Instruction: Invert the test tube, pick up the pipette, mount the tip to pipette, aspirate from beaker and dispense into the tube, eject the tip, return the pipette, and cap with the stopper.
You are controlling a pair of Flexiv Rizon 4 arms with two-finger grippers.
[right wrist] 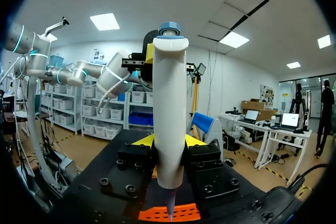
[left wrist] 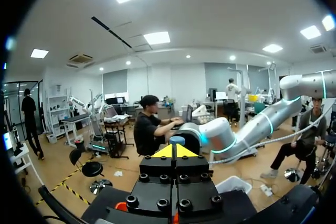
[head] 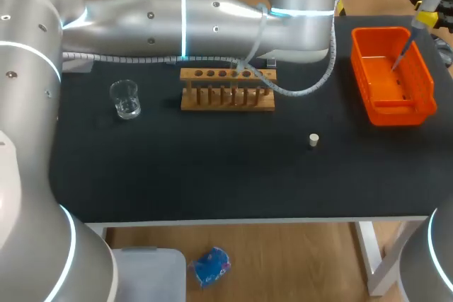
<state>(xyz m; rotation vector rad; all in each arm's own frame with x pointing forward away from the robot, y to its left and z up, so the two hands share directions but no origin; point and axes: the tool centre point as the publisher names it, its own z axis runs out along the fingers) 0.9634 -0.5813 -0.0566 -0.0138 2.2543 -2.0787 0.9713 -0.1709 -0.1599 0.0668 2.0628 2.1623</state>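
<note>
Head view: on the black table a clear glass beaker stands toward the left. A wooden rack stands just right of it, near the middle. A small pale stopper lies alone in front of the rack and to its right. An orange bin sits at the right edge. The left arm stretches along the far side of the table, past the middle toward the right corner, and its cable droops over the rack (so I cannot tell whether a tube stands in it). The pipette hangs tilted above the bin's far right corner, with its thin tip pointing down into the bin.

Left wrist view: the left gripper has its two yellow tips pressed together with nothing between them. Just ahead of the tips shows the pipette's rounded blue-grey button. A sliver of the orange bin peeks out beneath the gripper.

Right wrist view: the right gripper clamps the white body of the pipette, one yellow tip on each side of it. The pipette runs up and down across the fingers. At its top end, the left gripper sits close behind the blue button (whether they touch I cannot tell). The thin tip points at the orange bin below.
</note>
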